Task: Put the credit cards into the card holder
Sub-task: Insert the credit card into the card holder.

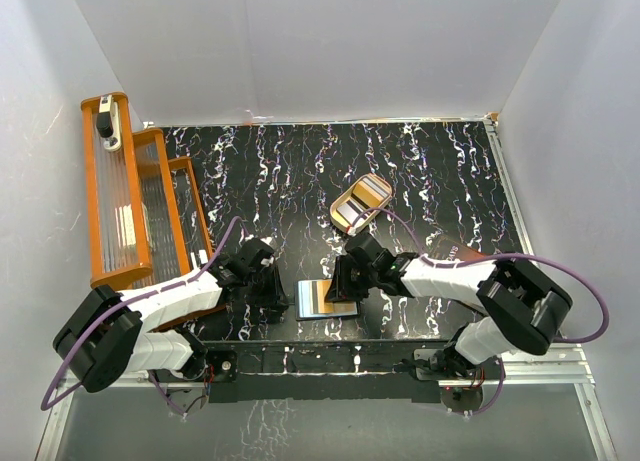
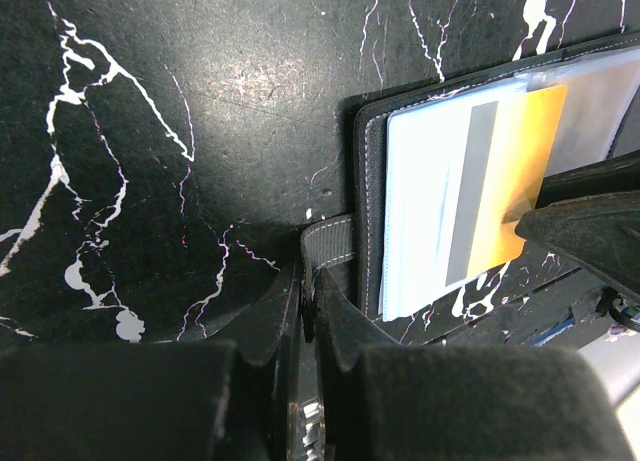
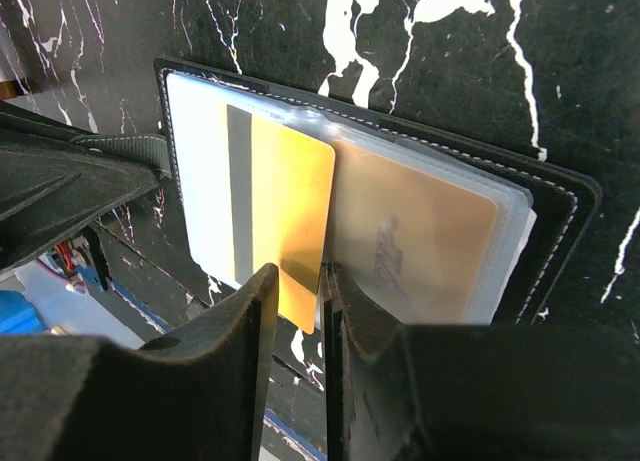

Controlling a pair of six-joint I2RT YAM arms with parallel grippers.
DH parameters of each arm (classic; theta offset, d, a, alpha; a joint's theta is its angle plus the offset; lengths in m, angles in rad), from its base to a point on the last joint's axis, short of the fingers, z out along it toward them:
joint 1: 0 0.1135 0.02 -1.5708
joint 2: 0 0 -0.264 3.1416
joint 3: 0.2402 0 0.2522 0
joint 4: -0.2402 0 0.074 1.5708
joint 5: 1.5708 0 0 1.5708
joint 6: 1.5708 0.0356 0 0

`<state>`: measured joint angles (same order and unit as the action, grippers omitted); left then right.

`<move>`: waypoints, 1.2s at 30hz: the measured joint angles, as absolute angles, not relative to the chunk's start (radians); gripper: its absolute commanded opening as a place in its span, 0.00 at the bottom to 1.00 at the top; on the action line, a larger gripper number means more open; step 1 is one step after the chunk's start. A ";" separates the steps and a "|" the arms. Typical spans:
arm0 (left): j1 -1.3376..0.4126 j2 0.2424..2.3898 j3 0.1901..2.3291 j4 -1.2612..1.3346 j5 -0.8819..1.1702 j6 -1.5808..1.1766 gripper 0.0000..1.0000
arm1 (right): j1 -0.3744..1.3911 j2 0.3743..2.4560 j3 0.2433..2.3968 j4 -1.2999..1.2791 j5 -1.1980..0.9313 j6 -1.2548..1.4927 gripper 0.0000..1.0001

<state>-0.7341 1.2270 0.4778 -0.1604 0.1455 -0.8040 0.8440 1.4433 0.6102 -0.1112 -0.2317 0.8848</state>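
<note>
The white-and-black left arm (image 1: 175, 299) reaches forward and inward, held low. Its black two-finger left gripper (image 2: 311, 273) is clamped on the grey strap of the black folding card holder (image 2: 362, 181). The white-and-black right arm (image 1: 450, 276) stretches leftward, and its black two-finger right gripper (image 3: 301, 281) tilts down, jaws slightly parted.

black marbled table (image 1: 300, 171): open card holder (image 1: 312, 299) near front, tan tray (image 1: 360, 203) centre, orange rack (image 1: 130, 196) left.

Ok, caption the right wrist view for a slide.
Gold card lying on the open card holder, right gripper at its near edge.
</note>
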 measured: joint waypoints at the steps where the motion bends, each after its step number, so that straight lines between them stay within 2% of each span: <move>1: -0.734 1.227 0.478 -0.160 0.146 -0.804 0.00 | 0.845 1.448 0.614 -0.111 -0.233 0.884 0.24; 14: -0.734 1.227 0.478 -0.160 0.146 -0.804 0.00 | 0.866 1.494 0.666 -0.122 -0.231 0.871 0.26; 25: -0.734 1.227 0.477 -0.156 0.146 -0.804 0.00 | 0.884 1.521 0.733 -0.201 -0.207 0.809 0.35; 36: -0.734 1.227 0.472 -0.138 0.147 -0.804 0.00 | 0.885 1.544 0.791 -0.267 -0.190 0.758 0.36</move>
<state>-0.7341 1.2270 0.4725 -0.1383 0.1471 -0.8036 0.8848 1.5440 0.7910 -0.2668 -0.1898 0.7582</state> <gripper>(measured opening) 0.039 0.360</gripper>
